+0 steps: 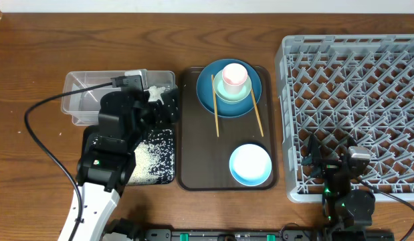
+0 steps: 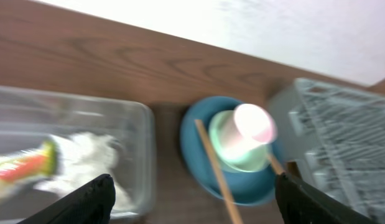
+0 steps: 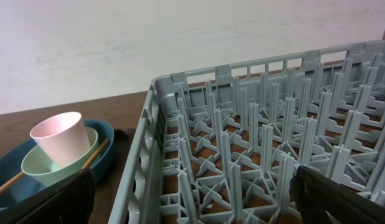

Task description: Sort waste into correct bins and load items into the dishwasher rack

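Left jaws spread, empty, above clear tub; chopsticks lie right of them, long axis fore-aft; right jaws spread, farther.

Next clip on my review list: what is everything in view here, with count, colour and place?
table: one, brown wood, under everything
dishwasher rack: one, grey, right side
serving tray: one, brown, centre
plate: one, dark blue, far end of tray
green bowl: one, pale green, on plate
cup: one, pink, in green bowl
chopsticks: two, wooden, either side of green bowl
small bowl: one, white and light blue, near end of tray
clear tub: one, transparent, far left
napkin: one, white, in clear tub
wrapper: one, yellow-green and orange, beside napkin
black bin: one, black, nearer than tub
rice grains: many, white, in black bin
left gripper: one, black, open, over tub's right end
right gripper: one, black, open, at rack's near edge
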`<state>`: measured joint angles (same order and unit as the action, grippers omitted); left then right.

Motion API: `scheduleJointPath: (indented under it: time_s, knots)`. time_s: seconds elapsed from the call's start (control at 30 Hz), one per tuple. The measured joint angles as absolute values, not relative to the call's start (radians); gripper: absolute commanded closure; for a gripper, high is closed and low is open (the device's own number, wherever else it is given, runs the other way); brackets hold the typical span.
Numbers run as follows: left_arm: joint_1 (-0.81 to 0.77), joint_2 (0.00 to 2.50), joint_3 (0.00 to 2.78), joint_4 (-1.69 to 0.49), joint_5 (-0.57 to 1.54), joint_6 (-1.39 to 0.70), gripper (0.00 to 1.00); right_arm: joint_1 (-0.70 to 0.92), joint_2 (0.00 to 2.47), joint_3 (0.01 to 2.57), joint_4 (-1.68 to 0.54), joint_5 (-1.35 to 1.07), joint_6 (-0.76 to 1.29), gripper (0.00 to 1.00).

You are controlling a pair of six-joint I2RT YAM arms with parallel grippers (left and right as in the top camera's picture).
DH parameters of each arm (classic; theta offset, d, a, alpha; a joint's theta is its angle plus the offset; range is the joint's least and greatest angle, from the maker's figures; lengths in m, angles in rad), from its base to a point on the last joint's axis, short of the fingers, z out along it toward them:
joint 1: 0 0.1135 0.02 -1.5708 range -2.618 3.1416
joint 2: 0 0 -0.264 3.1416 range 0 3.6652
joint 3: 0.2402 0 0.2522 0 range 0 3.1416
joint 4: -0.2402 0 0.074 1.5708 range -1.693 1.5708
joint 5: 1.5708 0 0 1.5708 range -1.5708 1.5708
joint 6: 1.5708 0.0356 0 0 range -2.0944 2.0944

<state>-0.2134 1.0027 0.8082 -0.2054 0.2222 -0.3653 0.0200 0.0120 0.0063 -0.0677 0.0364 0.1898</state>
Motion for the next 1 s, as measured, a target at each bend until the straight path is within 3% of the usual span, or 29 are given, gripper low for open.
scheduleJointPath:
  time_s: [0.47,0.83,1.0]
  knots:
    - [-0.213,1.027,0.808,-0.318,0.316,-0.458,0.08,0.020,0.012,0.006,-0.067,0.026,0.192,0.01]
    - [-0.213,1.011,0.808,-0.373,0.361,-0.475,0.03,0.020,0.014,0.007,-0.062,-0.141,0.341,0.01]
    - [-0.213,1.009,0.808,-0.387,0.336,-0.478,0.03,0.020,0.050,0.071,-0.208,-0.176,0.362,0.01]
